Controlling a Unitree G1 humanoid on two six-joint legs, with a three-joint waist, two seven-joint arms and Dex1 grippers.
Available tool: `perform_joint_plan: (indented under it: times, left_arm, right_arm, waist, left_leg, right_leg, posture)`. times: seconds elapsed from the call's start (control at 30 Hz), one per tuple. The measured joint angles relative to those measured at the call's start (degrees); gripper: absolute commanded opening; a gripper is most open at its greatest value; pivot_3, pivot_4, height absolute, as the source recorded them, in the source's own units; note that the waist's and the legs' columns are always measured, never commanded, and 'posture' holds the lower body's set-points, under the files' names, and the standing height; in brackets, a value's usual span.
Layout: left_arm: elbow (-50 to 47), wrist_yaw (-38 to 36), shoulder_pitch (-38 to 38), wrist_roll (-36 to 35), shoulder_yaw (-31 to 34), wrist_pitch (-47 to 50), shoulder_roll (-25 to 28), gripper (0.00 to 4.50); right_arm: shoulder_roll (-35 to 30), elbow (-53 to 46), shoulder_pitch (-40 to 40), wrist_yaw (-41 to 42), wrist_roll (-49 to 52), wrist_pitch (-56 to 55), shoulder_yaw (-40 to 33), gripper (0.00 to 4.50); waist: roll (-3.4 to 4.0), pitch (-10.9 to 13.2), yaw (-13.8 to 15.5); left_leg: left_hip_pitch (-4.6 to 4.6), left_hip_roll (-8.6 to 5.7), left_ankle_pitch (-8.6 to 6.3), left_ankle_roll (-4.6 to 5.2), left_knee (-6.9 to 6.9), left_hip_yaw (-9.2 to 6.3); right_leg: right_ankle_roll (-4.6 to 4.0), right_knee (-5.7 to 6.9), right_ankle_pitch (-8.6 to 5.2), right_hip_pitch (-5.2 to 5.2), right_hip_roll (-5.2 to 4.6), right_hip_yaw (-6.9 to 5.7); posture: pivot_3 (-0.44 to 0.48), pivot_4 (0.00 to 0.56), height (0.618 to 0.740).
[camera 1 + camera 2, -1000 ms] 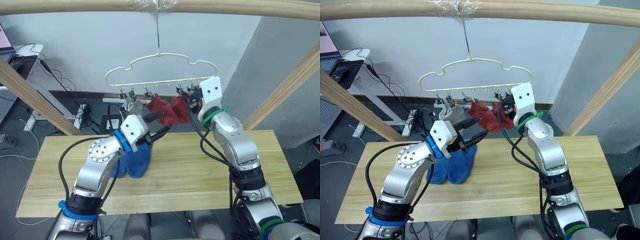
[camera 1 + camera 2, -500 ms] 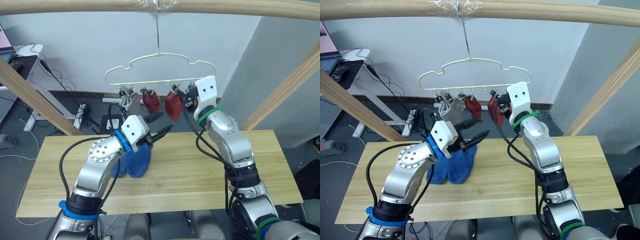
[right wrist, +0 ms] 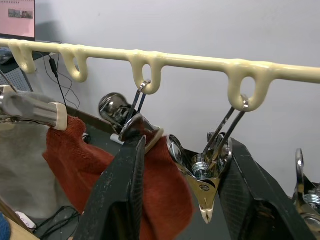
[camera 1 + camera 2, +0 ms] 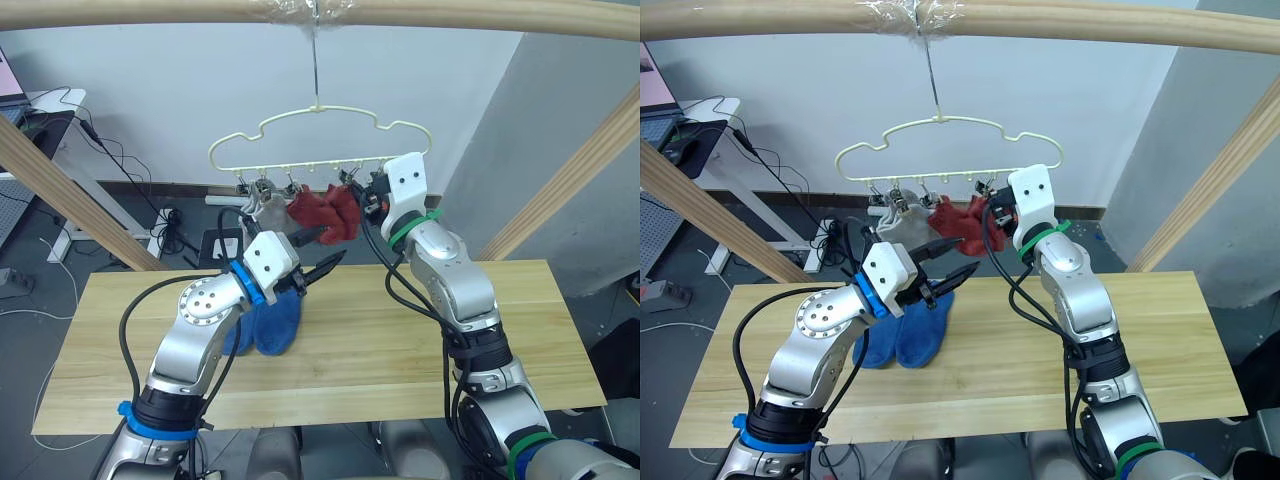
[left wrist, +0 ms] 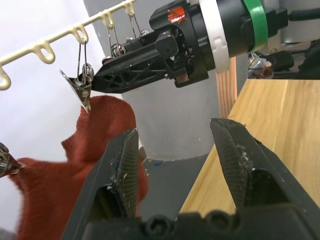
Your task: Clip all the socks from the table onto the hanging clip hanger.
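A: The right gripper (image 3: pixel 175 165) is open and holds nothing; a free clip (image 3: pixel 202 175) hangs between its fingers.

B: And half a second ago?

A: The two red socks (image 4: pixel 322 212) hung apart; now they are bunched together on the clip hanger (image 4: pixel 318 140).

B: The left gripper (image 4: pixel 318 252)?

A: Open, empty, at 7 o'clock below them. Two blue socks (image 4: pixel 268 318) are on the table (image 4: pixel 400 345), so I judge them next.

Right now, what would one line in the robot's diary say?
right gripper: open, at an empty clip on the clip hanger | left gripper: open, empty | red socks: clipped | blue socks: on table
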Motion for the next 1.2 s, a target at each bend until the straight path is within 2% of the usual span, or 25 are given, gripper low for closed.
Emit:
perform_joint_plan:
  times: [0.67,0.8,0.9,1.17,1.2]
  left_arm:
    - [0.0,0.01,0.16,0.21,-0.13,-0.05,0.0,2.52]
    - [0.0,0.05,0.43,0.5,-0.16,-0.2,0.0,2.52]
    - [0.0,0.25,1.14,1.18,-0.19,-0.73,0.0,2.52]
    - [-0.12,3.11,3.67,3.32,-0.1,-1.29,-0.01,2.52]
    - [-0.46,4.02,4.76,3.58,0.09,-1.11,-0.13,2.69]
  right_arm:
    - [0.19,0.61,-0.93,-0.1,0.03,-0.85,-0.93,2.04]
    - [0.41,0.68,-0.96,-0.11,0.04,-1.07,-1.01,0.71]
    - [0.47,1.19,-1.43,-0.13,0.06,-1.24,-1.16,0.09]
    - [0.48,1.58,-1.64,-0.09,0.12,-1.45,-1.26,0.01]
    - [0.5,1.65,-1.69,-0.05,0.13,-1.45,-1.24,0.01]
  waist:
    - [0.0,0.0,0.02]
    - [0.0,0.0,0.02]
    - [0.0,0.0,0.01]
    - [0.0,0.0,0.03]
    - [0.0,0.0,0.03]
  left_leg:
    - [0.0,0.0,0.0,0.0,0.0,0.0]
    - [0.0,0.0,0.0,0.0,0.0,0.0]
    - [0.0,0.0,0.0,0.0,0.0,0.0]
    - [0.0,0.0,0.0,0.0,0.0,0.0]
    - [0.01,0.0,0.0,0.0,0.0,0.0]
  right_leg:
    - [0.0,0.01,0.0,0.0,0.0,0.0]
    - [-0.01,0.01,0.0,0.0,0.0,0.0]
    - [-0.01,0.02,0.0,0.0,0.0,0.0]
    - [-0.01,0.02,0.0,0.0,0.0,0.0]
    - [-0.01,0.02,0.0,0.0,-0.01,0.0]
  posture:
    - [-0.09,0.235,0.74]
    - [-0.09,0.235,0.74]
    - [-0.09,0.235,0.74]
    - [-0.082,0.234,0.74]
    - [-0.081,0.235,0.74]
